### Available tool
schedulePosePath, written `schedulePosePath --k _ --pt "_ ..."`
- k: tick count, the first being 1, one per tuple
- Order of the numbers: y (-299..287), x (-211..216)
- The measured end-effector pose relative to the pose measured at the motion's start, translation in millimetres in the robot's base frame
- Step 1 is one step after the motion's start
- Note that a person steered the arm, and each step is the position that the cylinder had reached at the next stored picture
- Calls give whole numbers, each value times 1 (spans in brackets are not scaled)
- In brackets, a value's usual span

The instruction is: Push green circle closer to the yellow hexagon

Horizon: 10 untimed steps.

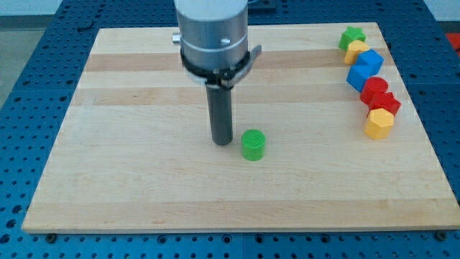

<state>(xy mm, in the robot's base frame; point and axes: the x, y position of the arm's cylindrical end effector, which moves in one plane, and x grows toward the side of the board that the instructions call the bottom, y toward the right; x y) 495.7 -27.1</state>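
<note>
Wood, pale and striped in planks, makes up the board [144, 187] I work on, and it sits on a blue perforated bench [21, 43]. My tip [221, 142] rests on the board near its middle, just to the view's left of the green circle [253, 144]; the two do not touch, the gap being small but clear. I carry no pincer, only this straight dark rod [221, 111] under a grey cylindrical housing [213, 32], so there is nothing to clench or release.

The green circle stands upright, well apart from the yellow hexagon [379, 123], which lies near the board's right edge. Above the hexagon runs a chain of blocks toward the top right corner: a red block [389, 102] touching it, another red block [374, 88], a blue cube [370, 62] with a second blue block [356, 78] beside it, a yellow block [353, 50], and a green star [351, 35] nearest the corner. I can read no writing or labels anywhere.
</note>
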Motion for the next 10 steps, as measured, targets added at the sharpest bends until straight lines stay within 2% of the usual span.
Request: schedulePosePath --k 1,2,3,5,6,7,9,10 --pt "30 15" --pt "89 13" --pt "118 14" --pt "87 8" --pt "92 -25" --pt "122 -35" --pt "143 -27" --pt "125 -27"
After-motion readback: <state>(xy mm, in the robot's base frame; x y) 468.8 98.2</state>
